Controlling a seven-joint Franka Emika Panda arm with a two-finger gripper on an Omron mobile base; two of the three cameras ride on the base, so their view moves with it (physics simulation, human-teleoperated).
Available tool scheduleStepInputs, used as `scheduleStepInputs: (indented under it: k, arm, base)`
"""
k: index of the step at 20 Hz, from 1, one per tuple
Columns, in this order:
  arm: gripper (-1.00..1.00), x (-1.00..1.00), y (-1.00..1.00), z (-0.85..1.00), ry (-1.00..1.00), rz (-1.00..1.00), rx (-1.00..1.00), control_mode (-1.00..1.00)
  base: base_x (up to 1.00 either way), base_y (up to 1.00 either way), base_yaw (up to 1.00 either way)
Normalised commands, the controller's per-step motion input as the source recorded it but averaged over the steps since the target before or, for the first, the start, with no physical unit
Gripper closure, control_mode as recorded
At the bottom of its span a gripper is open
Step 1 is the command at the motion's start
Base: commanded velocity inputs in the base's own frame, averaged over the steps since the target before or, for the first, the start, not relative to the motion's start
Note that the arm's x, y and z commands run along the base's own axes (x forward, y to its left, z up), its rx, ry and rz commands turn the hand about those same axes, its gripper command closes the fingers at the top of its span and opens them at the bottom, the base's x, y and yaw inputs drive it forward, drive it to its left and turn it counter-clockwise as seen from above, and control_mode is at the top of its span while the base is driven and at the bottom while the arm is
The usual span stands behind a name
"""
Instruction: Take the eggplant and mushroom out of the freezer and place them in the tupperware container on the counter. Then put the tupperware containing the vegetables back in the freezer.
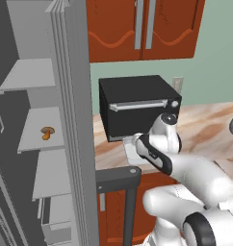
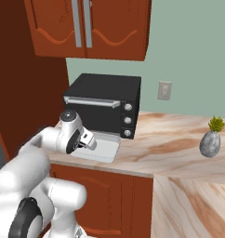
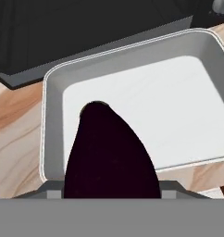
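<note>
Clamping the eggplant [image 3: 111, 155], the pincer [image 3: 111, 192] has fingertips hidden above the tupperware container [image 3: 53, 92]

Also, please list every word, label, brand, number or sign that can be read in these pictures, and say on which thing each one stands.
There are none to read.
The toaster oven: its three knobs carry no legible marks.
The wall outlet: blank plate.
The tupperware container, the eggplant and the freezer shelves with the mushroom: no lettering.

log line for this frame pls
phase: placing eggplant | gripper: shut on eggplant, above tupperware container | mushroom: on freezer shelf | door: open
</note>
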Motion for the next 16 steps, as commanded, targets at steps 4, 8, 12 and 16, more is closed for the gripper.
scheduleStepInputs:
  k: [4,8,12,16]
  arm:
    - [1.00,0.36,0.02,-0.26,0.00,0.00,0.00,-1.00]
    - [1.00,0.34,0.00,-0.21,0.00,0.00,0.00,-1.00]
    - [1.00,0.38,0.06,-0.40,0.00,0.00,0.00,-1.00]
    - [1.00,0.06,0.05,-0.38,0.00,0.00,0.00,-1.00]
  base:
    - [0.00,0.00,0.00]
    - [0.00,0.00,0.00]
    - [0.00,0.00,0.00]
    - [0.00,0.00,0.00]
